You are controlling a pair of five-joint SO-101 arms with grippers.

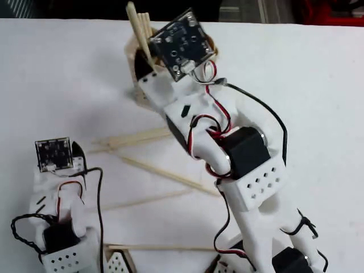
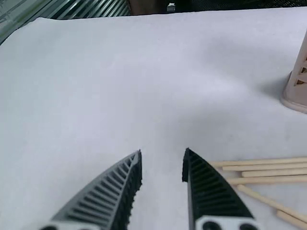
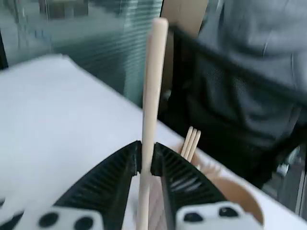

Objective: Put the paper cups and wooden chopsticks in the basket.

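The white bench (image 1: 57,68) fills the scene. The right gripper (image 3: 146,154) has its fingers pinched on two held chopsticks (image 3: 154,72), upright over the basket (image 1: 136,71), where stowed chopsticks (image 3: 191,141) already stand. The left gripper (image 2: 161,158), fingers partly open and holding nothing, hovers beside loose chopsticks (image 2: 268,171) on the bench. Several chopsticks are still left to collect, and I cannot tell whether the paper cups are in the basket.

place: office or lab | cues: black mesh chair (image 3: 216,100); slatted glass partition (image 3: 96,38); white table (image 2: 144,72)
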